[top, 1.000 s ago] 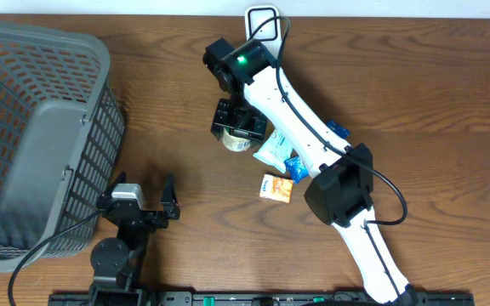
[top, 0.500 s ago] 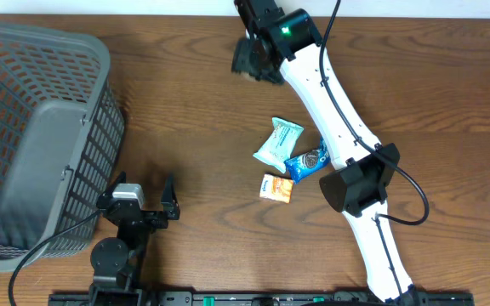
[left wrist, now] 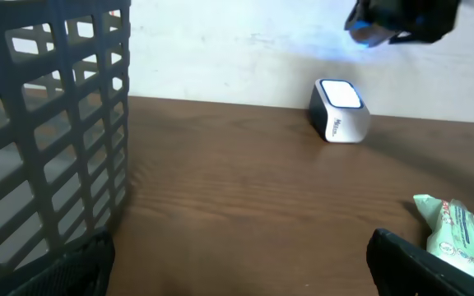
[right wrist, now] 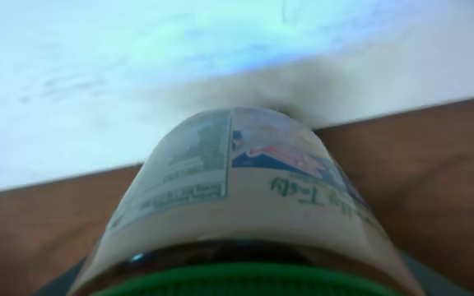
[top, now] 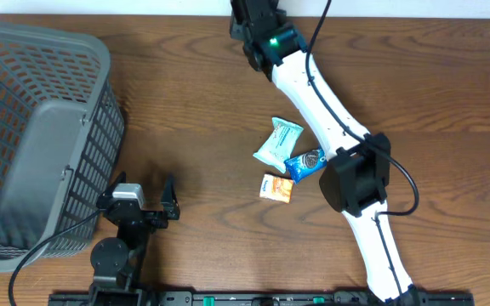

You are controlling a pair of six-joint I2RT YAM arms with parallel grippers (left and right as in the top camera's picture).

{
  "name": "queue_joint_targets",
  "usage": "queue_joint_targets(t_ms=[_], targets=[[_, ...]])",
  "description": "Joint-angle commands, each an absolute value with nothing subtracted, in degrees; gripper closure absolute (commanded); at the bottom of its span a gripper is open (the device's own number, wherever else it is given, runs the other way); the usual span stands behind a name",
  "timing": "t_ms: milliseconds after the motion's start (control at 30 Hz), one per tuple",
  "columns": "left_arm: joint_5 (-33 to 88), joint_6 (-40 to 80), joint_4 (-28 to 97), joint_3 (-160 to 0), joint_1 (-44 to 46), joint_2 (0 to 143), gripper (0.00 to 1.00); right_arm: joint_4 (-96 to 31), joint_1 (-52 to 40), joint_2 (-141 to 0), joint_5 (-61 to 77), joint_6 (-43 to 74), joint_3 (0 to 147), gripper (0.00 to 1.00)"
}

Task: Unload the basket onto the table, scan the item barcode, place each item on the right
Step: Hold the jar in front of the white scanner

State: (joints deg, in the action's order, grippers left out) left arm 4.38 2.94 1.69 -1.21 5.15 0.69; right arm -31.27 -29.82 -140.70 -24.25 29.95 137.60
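As things stand on the table (top: 185,102): one item aloft at the far edge, the other goods lying loose.
Item: jar (right wrist: 237,189) with a paper label and a green lid.
Item, whereabouts: in the right hand (top: 252,19), off the table, at the far edge by the wall.
Right hand: closed on the jar, which fills its wrist view; its own fingers barely show there.
Left hand (top: 139,200): spread open, holding nothing, at the near edge beside the basket (top: 49,127).
Scanner (left wrist: 338,110): small white box, window lit, standing on the table close to the wall.
Item to scanner: from the left wrist view the right hand hangs above the scanner and a little to one side, not touching it; a blue glow shows on its load.
Item, long axis: runs out from the hand toward the wall, lid end nearest the wrist, label wrapped round the side.
Barcode: a pale printed panel shows on the label; too blurred to tell whether it holds the code.
Nearer arm: the right, by far; the left is well apart from the scanner.
Coming move, as judged: turn the jar about its long axis until the code faces the lit window.
Other goods: mint-green packet (top: 277,142), blue biscuit packet (top: 304,163), orange packet (top: 276,188), clustered mid-table.
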Motion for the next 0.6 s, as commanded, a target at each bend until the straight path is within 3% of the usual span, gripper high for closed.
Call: queue_joint_targets(t_ms=[0, 233, 567], targets=[[5.56, 2.39, 3.51, -0.23, 5.17, 0.38, 0.02, -22.26, -27.79, -139.41, -27.16, 27.99, 132.49, 0.61], [5.56, 2.39, 3.51, -0.23, 5.17, 0.38, 0.02, -2.48, -26.20, -139.57, -26.61, 27.03, 120.64, 0.55], [5.56, 2.39, 3.51, -0.23, 5.17, 0.38, 0.02, -0.84, -26.57, -138.17, -24.75, 20.97, 118.83, 0.54]])
